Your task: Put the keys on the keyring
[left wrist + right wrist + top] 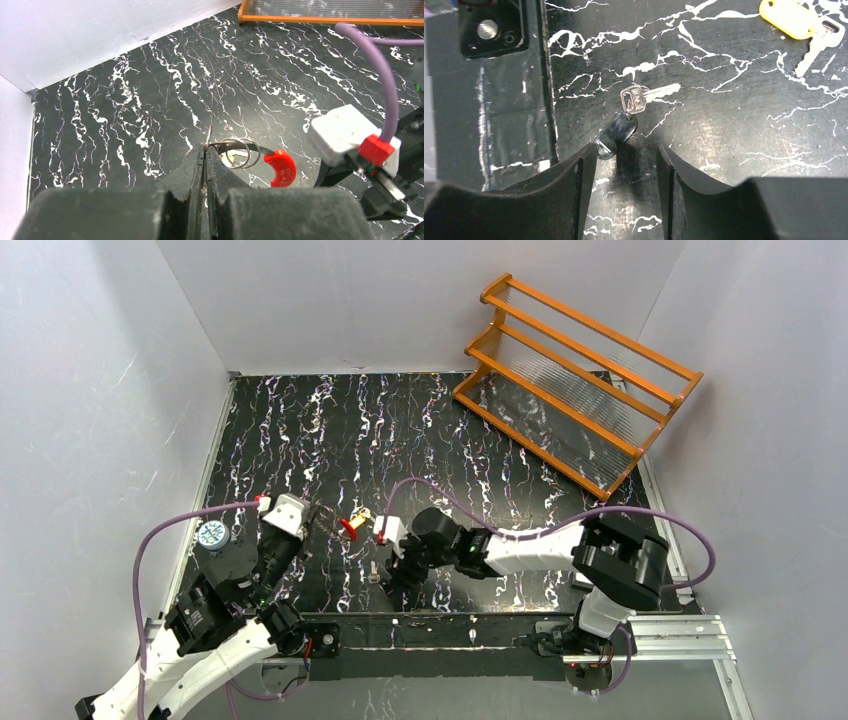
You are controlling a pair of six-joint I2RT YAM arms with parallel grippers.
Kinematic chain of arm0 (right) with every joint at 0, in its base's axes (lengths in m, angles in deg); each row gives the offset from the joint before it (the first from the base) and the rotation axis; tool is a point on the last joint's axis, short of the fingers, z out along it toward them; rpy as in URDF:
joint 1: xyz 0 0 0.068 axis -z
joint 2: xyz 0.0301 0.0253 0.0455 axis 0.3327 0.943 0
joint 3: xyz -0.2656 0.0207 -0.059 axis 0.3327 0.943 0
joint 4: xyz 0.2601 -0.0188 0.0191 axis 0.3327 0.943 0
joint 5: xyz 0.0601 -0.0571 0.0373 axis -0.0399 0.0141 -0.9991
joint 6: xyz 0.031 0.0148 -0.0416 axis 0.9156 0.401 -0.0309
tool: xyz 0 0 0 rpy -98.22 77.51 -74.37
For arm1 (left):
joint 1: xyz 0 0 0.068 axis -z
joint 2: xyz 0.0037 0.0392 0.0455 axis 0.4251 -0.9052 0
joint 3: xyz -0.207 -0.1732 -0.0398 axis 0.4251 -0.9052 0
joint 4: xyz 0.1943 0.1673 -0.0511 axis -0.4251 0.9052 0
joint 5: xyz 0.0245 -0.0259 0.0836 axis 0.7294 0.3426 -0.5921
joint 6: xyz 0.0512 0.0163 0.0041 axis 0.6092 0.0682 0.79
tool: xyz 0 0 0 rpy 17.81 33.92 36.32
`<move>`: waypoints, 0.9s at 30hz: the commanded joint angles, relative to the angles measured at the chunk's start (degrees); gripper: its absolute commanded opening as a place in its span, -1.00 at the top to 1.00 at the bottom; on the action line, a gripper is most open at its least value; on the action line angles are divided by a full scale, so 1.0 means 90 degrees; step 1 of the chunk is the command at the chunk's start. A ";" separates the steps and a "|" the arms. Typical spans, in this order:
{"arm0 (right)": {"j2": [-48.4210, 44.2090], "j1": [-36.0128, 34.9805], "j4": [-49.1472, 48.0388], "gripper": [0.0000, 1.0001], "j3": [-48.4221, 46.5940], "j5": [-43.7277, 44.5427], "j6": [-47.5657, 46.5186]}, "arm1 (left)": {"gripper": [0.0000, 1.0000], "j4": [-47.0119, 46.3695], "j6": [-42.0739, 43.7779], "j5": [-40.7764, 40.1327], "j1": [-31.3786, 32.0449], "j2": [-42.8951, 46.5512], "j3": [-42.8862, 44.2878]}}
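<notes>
Right tool [626, 150], spread, straddles the dark-tagged silvery key [634, 100]; centre the tag before closing. Left tool [205, 150] pinches thin wire keyring [240, 150].

The bench [330, 430] is black with white veining. The keyring [248, 150] is silver with a red section [281, 167]. One key [644, 96] is silver with a black tag [616, 132]; the second key [816, 47] has a yellow tag [789, 17]. The rack [575, 380] is orange.
</notes>
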 commanded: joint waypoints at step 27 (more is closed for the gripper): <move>0.1481 -0.0514 -0.0196 0.39 -0.1265 0.0383 -0.0561 | 1.00 0.0057 -0.0266 -0.0136 0.0031 0.0203 0.0009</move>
